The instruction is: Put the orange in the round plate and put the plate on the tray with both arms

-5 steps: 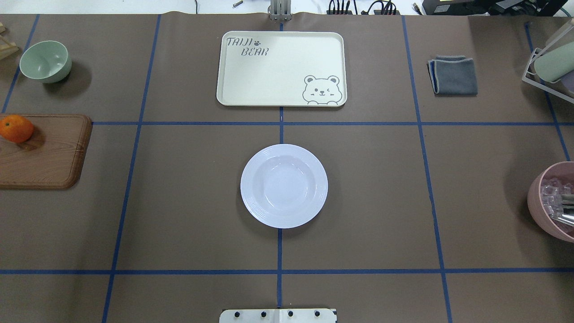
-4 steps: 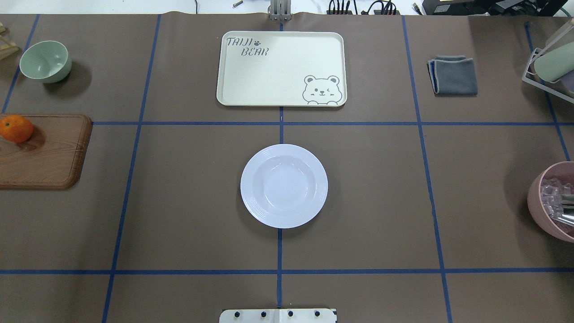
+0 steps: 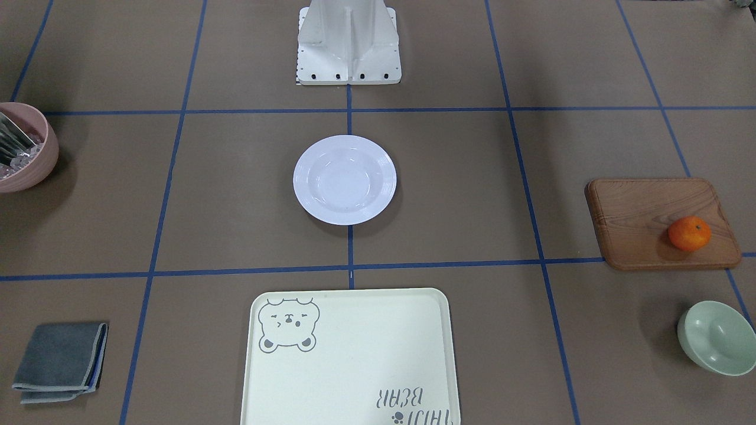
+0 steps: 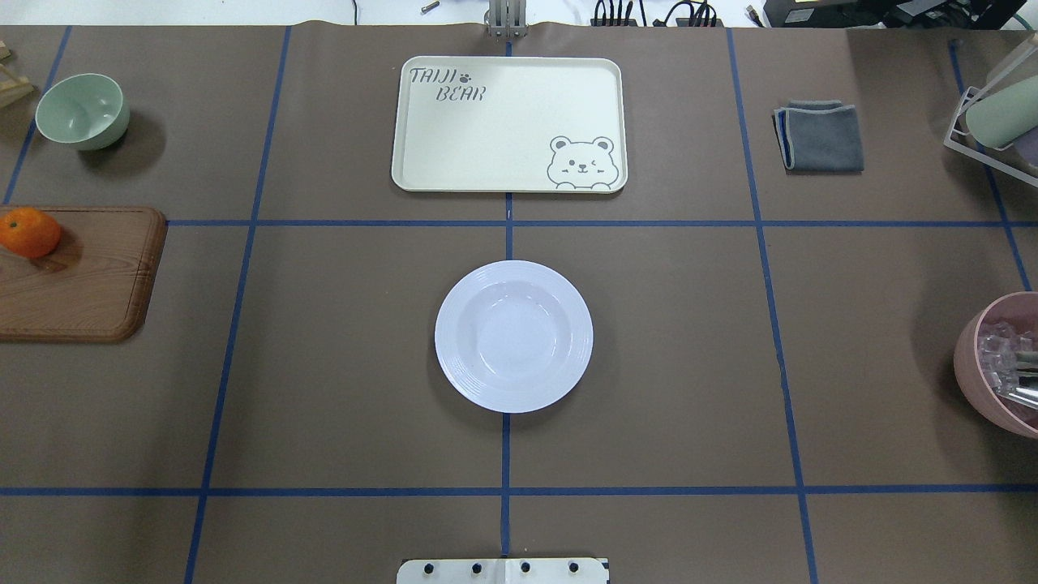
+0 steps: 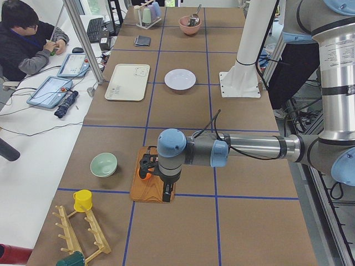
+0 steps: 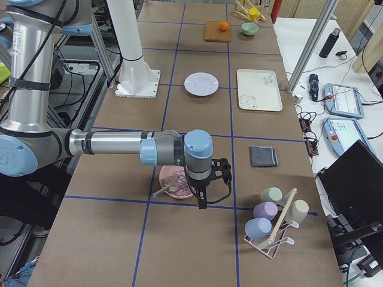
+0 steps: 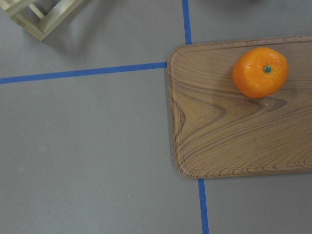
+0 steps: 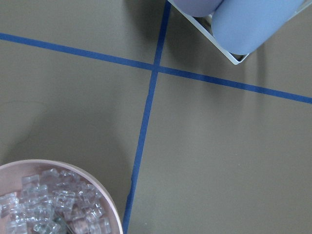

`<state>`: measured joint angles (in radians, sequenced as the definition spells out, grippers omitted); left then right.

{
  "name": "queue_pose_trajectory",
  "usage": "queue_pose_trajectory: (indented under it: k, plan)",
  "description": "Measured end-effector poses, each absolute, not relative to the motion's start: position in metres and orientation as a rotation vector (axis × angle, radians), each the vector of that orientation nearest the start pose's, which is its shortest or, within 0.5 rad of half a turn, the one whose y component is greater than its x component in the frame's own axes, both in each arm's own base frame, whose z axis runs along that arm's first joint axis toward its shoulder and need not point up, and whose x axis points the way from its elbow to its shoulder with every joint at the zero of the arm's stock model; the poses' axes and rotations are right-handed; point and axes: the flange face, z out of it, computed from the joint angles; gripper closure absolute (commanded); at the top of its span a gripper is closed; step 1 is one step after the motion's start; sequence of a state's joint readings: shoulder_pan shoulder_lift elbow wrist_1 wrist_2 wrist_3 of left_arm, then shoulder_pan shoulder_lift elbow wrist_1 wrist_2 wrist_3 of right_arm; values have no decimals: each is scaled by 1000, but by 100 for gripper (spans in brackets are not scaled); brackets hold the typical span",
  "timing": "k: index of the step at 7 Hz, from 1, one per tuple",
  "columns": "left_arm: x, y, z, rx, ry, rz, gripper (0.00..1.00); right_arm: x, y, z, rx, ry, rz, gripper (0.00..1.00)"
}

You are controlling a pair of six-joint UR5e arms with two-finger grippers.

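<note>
Overhead exterior, far left: the orange (image 4: 29, 232) sits on the wooden board (image 4: 89, 284), not yet picked. The side view shows the left gripper (image 5: 147, 168) hovering above it; open or closed, I can't tell. In the centre, the round plate (image 4: 513, 336) holds nothing and isn't yet on the tray (image 4: 503, 122) beyond it. The right gripper (image 6: 216, 179) hangs by the pink bowl (image 4: 969, 357), its state unreadable too. Every step remains.

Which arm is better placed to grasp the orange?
Left. The left gripper hangs over the wooden board bearing the orange; the right gripper is far off, by the pink bowl.
</note>
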<state>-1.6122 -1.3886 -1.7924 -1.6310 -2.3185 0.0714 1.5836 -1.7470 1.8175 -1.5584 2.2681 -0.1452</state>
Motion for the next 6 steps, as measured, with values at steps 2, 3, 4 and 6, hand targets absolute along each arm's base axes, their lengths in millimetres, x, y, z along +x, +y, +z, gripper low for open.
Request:
queue_pose_trajectory:
  k: [2, 3, 4, 6]
  plan:
    - [-83, -429, 610, 289, 728, 122, 1, 71, -435, 596, 227, -698, -195, 0]
    - [-84, -441, 597, 401, 718, 161, 1, 70, -442, 590, 304, -701, -224, 0]
    - [-84, -464, 586, 488, 718, 186, 1, 69, -445, 588, 365, -710, -245, 0]
    - [-83, -496, 578, 528, 746, 178, 1, 67, -436, 593, 469, -730, -266, 0]
